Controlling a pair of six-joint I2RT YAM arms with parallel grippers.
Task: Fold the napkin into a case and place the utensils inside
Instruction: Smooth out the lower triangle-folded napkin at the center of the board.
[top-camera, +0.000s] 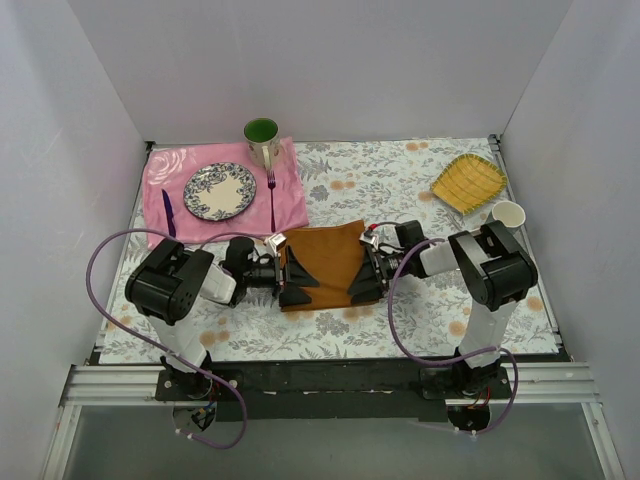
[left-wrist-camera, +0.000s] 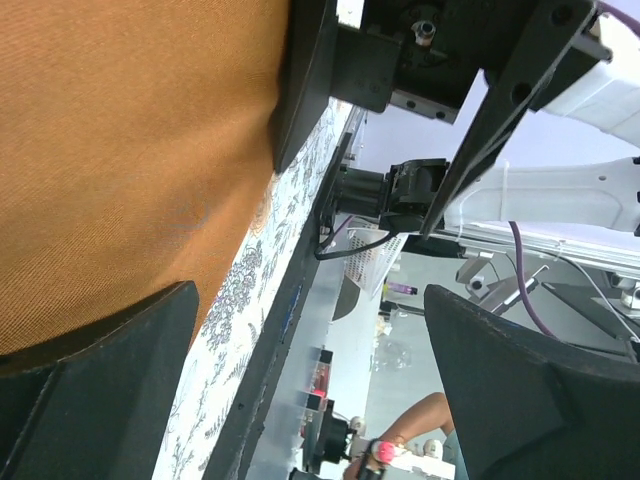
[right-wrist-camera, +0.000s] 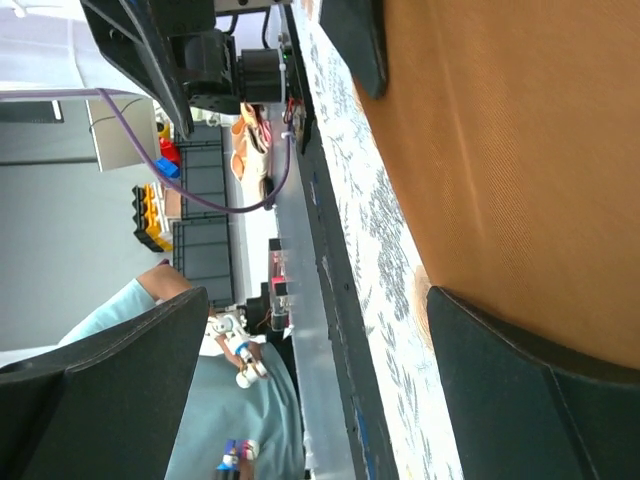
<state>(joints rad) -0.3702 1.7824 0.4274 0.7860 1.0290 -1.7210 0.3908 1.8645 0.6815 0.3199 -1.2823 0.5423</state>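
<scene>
Rust-orange napkin (top-camera: 325, 262), plain, one item. It lies flat and unfolded on the floral-covered surface (top-camera: 400, 180), centred near the front edge, between the two arms.

Handling (judged): light, limp and slippery. It is likely to slide or sag rather than hold a crease, so it is best pinched at a side edge or corner, not mid-panel.

Orientation: close to square and turned slightly, with its sides running roughly near to far. No clear long axis until it is folded.

Left pincer (top-camera: 300, 282): fingers spread wide, at the napkin's left edge, holding nothing.

Right pincer (top-camera: 362, 280): likewise wide and empty, at the right edge. Whether either touches the cloth cannot be told.

Fork (top-camera: 271, 195): on the pink cloth (top-camera: 290, 205) well behind, handle towards the arms.
</scene>
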